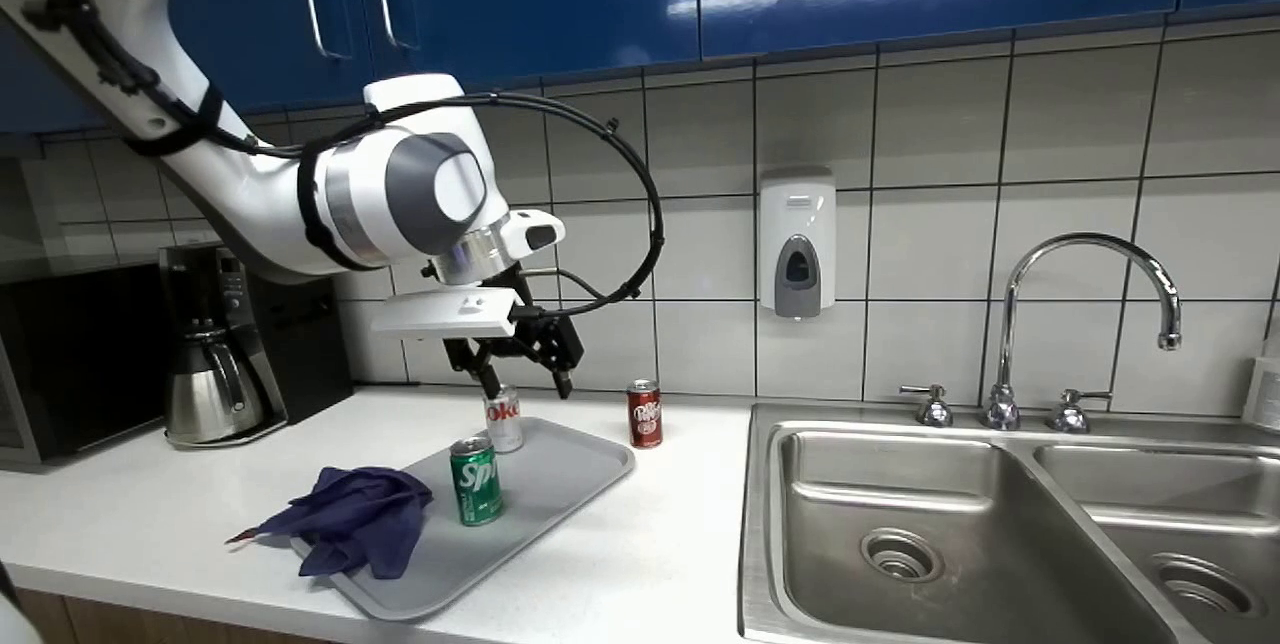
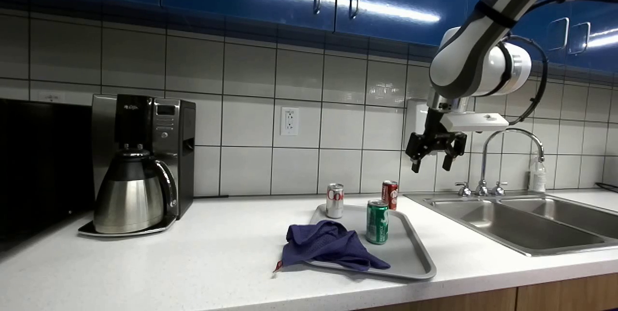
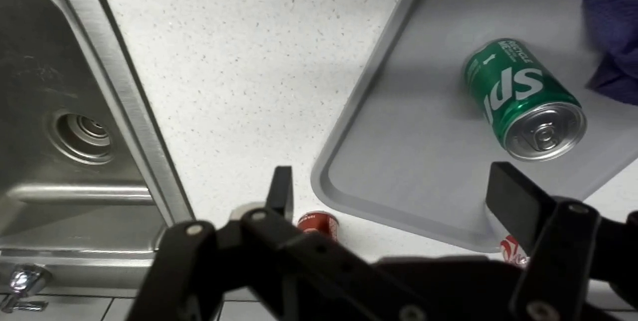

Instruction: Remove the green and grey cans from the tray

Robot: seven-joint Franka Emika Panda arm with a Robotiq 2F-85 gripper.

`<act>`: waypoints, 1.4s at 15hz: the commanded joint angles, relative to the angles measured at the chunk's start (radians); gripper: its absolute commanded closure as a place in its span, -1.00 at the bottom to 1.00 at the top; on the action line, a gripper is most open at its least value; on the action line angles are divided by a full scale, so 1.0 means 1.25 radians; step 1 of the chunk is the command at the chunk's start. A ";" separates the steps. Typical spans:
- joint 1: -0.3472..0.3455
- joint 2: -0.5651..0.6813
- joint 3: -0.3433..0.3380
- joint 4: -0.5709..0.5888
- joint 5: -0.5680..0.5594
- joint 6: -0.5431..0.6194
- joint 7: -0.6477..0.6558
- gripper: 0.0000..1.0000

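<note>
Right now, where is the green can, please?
In an exterior view, the green can stands upright on the tray, to the right of the cloth and nearer the camera than the grey can.

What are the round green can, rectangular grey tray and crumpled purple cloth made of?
Round green can: probably thin metal, glossy; its silver top gleams.
Rectangular grey tray: perhaps matte plastic, since its smooth surface barely shines, though coated metal is possible.
Crumpled purple cloth: seemingly soft fabric, matte; it drapes in loose folds.
</note>
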 commanded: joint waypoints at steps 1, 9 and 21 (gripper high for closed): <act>0.040 0.047 -0.015 0.024 0.049 0.043 -0.074 -1.00; 0.092 0.124 -0.007 0.064 0.097 0.081 -0.175 -1.00; 0.126 0.241 0.031 0.110 0.096 0.075 -0.261 -1.00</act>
